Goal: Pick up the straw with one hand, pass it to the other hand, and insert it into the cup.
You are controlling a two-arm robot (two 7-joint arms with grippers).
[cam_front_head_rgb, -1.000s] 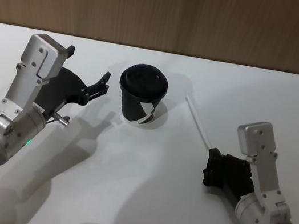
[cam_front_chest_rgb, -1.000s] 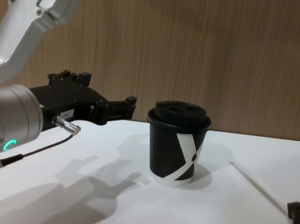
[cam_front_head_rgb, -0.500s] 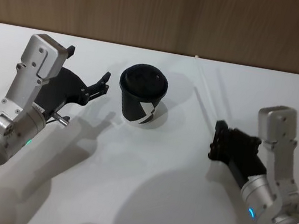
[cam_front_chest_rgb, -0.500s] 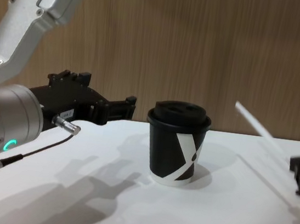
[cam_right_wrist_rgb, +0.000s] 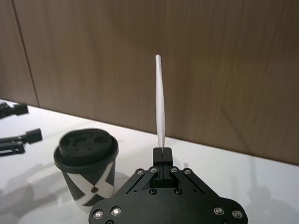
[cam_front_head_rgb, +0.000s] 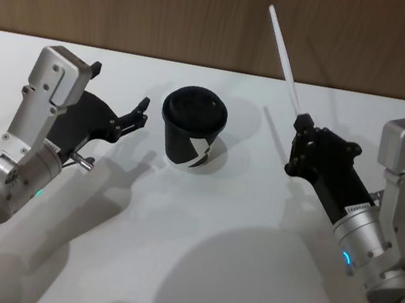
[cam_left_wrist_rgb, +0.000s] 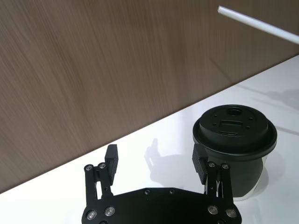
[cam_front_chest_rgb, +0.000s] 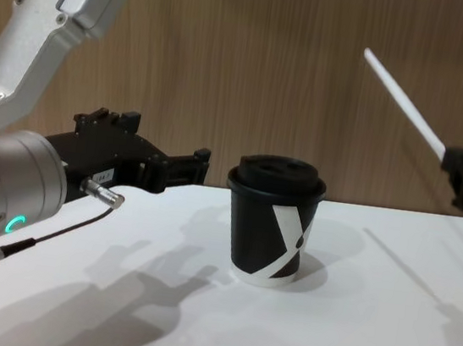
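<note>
My right gripper (cam_front_head_rgb: 299,121) is shut on the lower end of the white straw (cam_front_head_rgb: 283,52) and holds it in the air to the right of the cup (cam_front_head_rgb: 193,130). The straw (cam_front_chest_rgb: 402,106) slants up and back, its free end high above the table; the right wrist view shows the straw (cam_right_wrist_rgb: 161,102) rising straight from the closed fingers. The black lidded cup (cam_front_chest_rgb: 274,226) stands upright on the white table. My left gripper (cam_front_head_rgb: 120,86) hovers open just left of the cup (cam_left_wrist_rgb: 233,140), fingers pointing toward it, nothing between them.
The white table (cam_front_head_rgb: 195,237) stretches around the cup, bare in front and to the right. A wooden wall (cam_front_head_rgb: 173,5) closes off the far edge. A thin black cable (cam_front_chest_rgb: 61,232) hangs from my left wrist.
My right gripper has lifted the straw off the table and risen up and back with it; the straw now points upward. The left arm and the cup have not moved.
</note>
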